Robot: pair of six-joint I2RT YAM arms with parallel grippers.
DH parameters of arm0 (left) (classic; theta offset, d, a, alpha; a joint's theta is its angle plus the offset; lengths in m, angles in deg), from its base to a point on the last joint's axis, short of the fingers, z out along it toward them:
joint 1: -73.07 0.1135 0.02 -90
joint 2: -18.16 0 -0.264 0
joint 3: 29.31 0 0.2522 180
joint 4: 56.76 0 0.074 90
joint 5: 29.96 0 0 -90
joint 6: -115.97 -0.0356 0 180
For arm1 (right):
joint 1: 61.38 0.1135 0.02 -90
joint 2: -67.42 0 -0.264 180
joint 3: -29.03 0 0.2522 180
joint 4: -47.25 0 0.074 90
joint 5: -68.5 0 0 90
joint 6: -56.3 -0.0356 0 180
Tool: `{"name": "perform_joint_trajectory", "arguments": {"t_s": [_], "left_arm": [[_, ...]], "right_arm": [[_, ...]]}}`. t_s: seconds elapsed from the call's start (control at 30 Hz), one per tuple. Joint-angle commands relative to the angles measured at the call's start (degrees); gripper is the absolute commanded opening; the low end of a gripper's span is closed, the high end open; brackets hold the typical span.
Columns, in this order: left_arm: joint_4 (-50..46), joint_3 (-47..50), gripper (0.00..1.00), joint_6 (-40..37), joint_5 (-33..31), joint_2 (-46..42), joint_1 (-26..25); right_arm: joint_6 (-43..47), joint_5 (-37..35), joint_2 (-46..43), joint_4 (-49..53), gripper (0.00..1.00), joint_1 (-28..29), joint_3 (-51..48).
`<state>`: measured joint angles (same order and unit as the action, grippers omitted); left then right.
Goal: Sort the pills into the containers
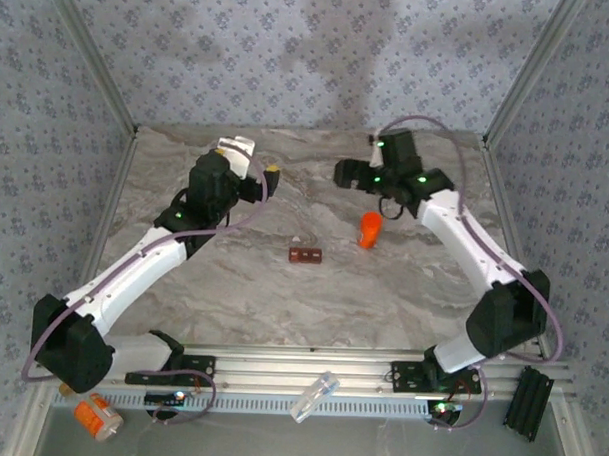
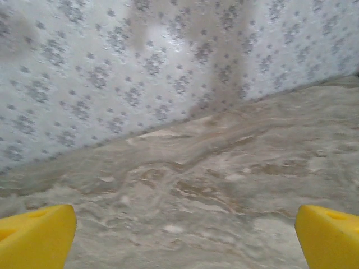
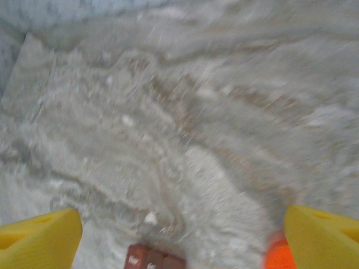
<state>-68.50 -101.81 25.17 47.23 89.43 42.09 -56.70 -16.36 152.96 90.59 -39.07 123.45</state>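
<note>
A small dark red-brown box (image 1: pixel 306 255) with tiny compartments lies flat at mid-table (image 1: pixel 242 296).

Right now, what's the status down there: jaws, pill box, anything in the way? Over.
Both pairs of jaws wide open, empty. Red-brown pill box mid-table, untouched. Orange bottle upright just right of it, apart.

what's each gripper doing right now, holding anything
left gripper: open, holding nothing
right gripper: open, holding nothing
</note>
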Motion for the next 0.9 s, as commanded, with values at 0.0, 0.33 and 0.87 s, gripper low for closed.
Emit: {"name": "perform_joint_trajectory", "arguments": {"t_s": [0.0,0.33,0.87], "left_arm": [[6.7,2.0,1.0,-4.8,-5.6,-1.6,3.3],[15.4,20.2,1.0,-3.3,-2.7,-10.1,20.4],[45.9,41.8,1.0,-0.6,2.1,4.5,26.8]], "right_arm": [[2.2,-4.0,-4.8,-1.8,1.0,-5.4,-1.6],[3.0,-8.2,-12.2,-18.5,1.0,-22.3,-21.0],[15.2,-18.9,-11.0,-52.4,1.0,-24.5,-50.8]]}}
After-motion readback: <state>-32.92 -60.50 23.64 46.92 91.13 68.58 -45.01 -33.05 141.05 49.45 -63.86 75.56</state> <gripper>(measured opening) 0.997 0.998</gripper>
